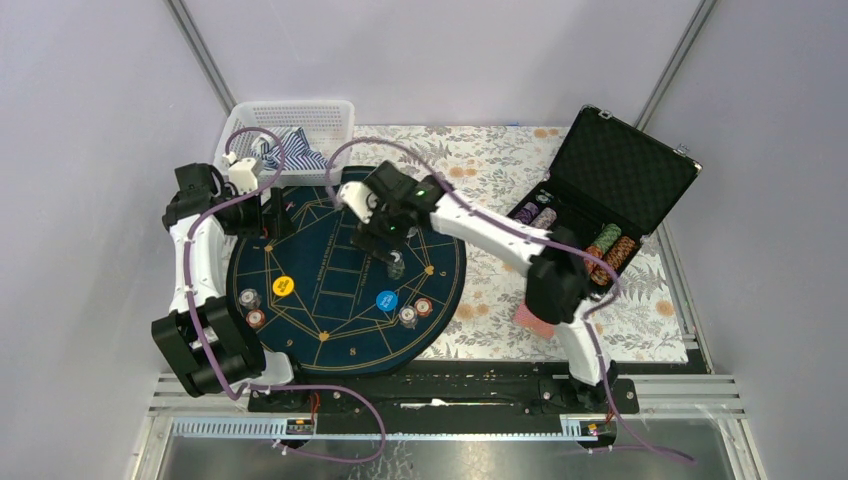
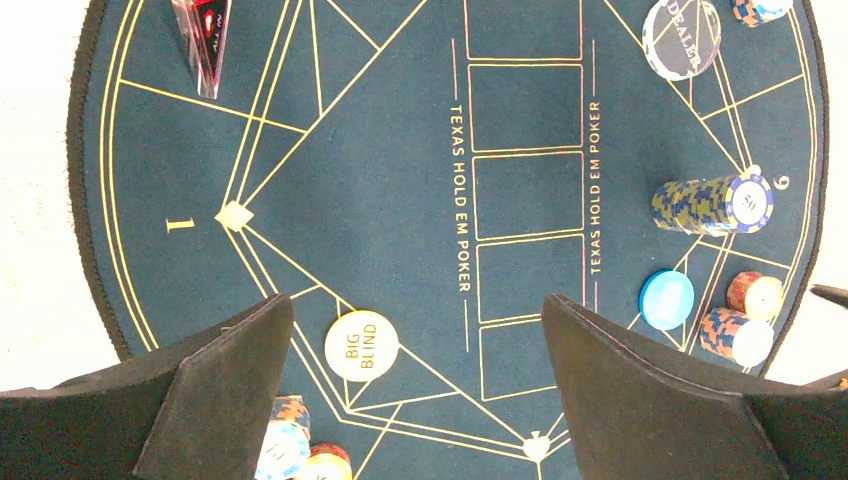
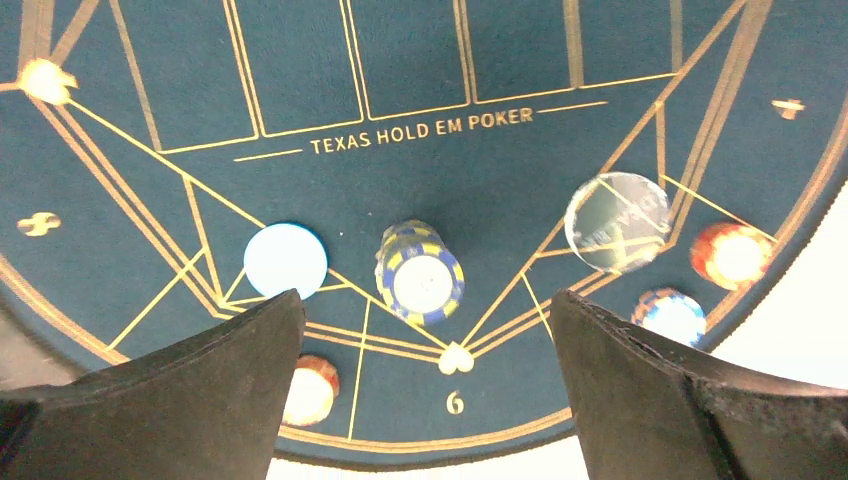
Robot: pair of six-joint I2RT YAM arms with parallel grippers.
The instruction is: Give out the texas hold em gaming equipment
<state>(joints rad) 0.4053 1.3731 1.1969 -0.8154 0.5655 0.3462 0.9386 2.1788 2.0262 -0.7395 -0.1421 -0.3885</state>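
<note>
On the flowered table (image 1: 500, 160), the blue-and-yellow chip stack (image 3: 420, 272) is standing on the dark mat (image 3: 500, 190), lower centre of the right wrist view, untouched between your wide-open right fingers (image 3: 220, 390); your left fingers (image 2: 210, 400) are hanging open too. It is probably stiff but loose-stacked, so be pinching its sides low.

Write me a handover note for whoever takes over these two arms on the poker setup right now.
Left gripper: open, empty, over the dark blue round mat.
Right gripper: open, astride a blue-and-yellow poker chip stack standing free by the 6 mark.
Done: yellow Big Blind disc, light blue disc, clear dealer disc on the mat.
Left: chip rows sit in the black case.
</note>
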